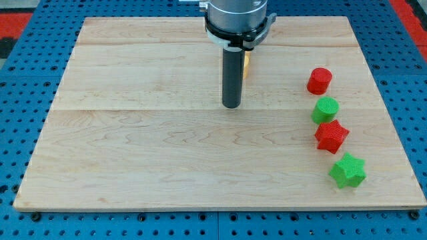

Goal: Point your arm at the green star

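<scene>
The green star [347, 171] lies on the wooden board [133, 147] near the view's bottom right. My tip [231, 105] rests on the board near its middle, far to the upper left of the green star. Above the star, in a column going up, lie a red star [331, 136], a green round block [325, 109] and a red round block [319, 80]. A yellow block [247, 65] peeks out from behind the rod, mostly hidden, its shape unclear.
The board sits on a blue perforated table [27, 80]. The arm's dark and silver end [237, 20] hangs over the board's top middle.
</scene>
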